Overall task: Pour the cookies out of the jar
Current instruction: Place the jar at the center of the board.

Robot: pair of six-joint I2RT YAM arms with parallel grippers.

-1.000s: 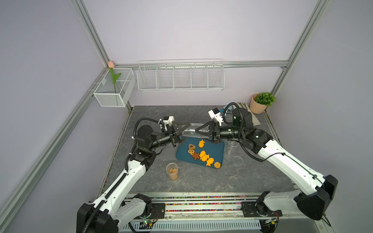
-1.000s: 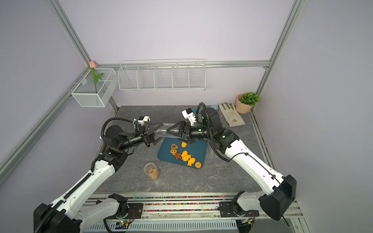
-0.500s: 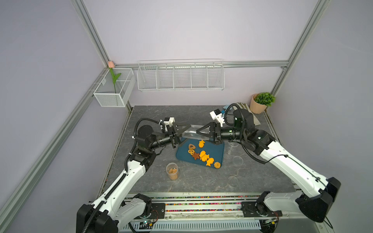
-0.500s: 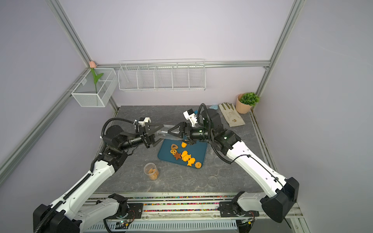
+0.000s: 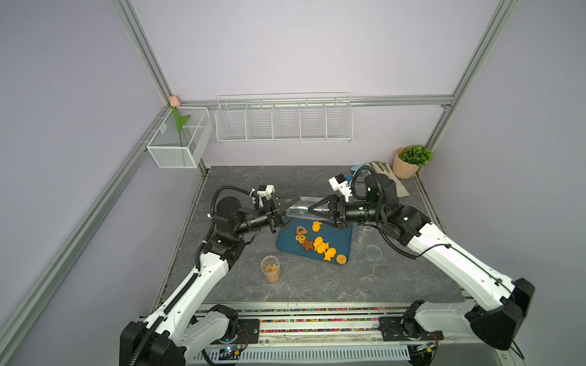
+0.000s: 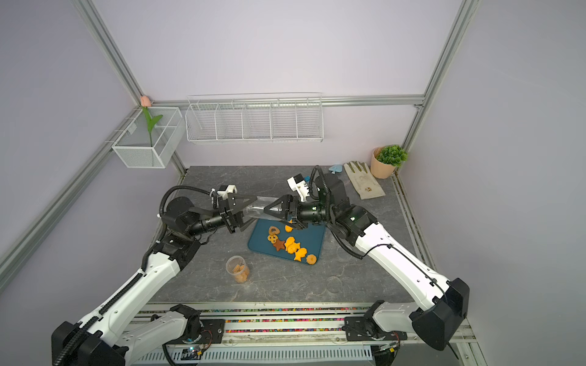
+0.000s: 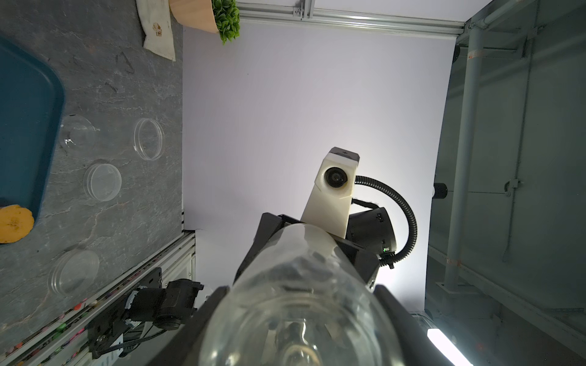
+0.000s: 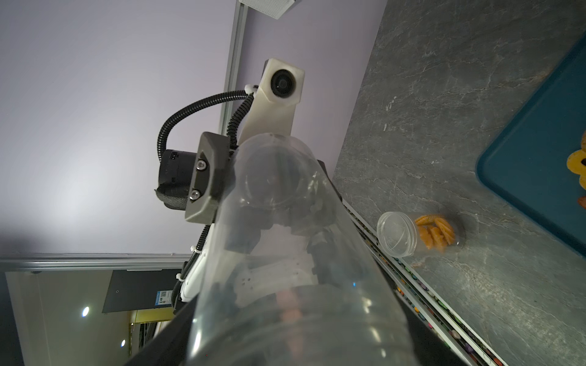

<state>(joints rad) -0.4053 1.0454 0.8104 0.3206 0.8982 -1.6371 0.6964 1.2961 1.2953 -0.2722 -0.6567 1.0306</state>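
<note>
A long clear jar (image 5: 301,210) lies level in the air above the far edge of the teal tray (image 5: 344,234); it looks empty. My left gripper (image 5: 290,212) is shut on its left end, which fills the left wrist view (image 7: 299,290). My right gripper (image 5: 314,214) has a finger on each side of the jar's right end (image 8: 291,317); I cannot see whether they press on it. The cookies (image 5: 318,244), orange, tan and brown, lie scattered on the tray below, seen in both top views (image 6: 290,244).
A small clear jar (image 5: 270,268) holding more cookies stands on the grey table left of the tray's front. Clear lids (image 5: 373,252) (image 5: 366,284) and a clear cup (image 5: 364,233) lie right of the tray. A potted plant (image 5: 409,161) and a glove (image 5: 387,177) occupy the back right corner.
My right gripper's fingers have drawn closer together round the jar's right end. The left gripper and the jar have stayed where they were.
</note>
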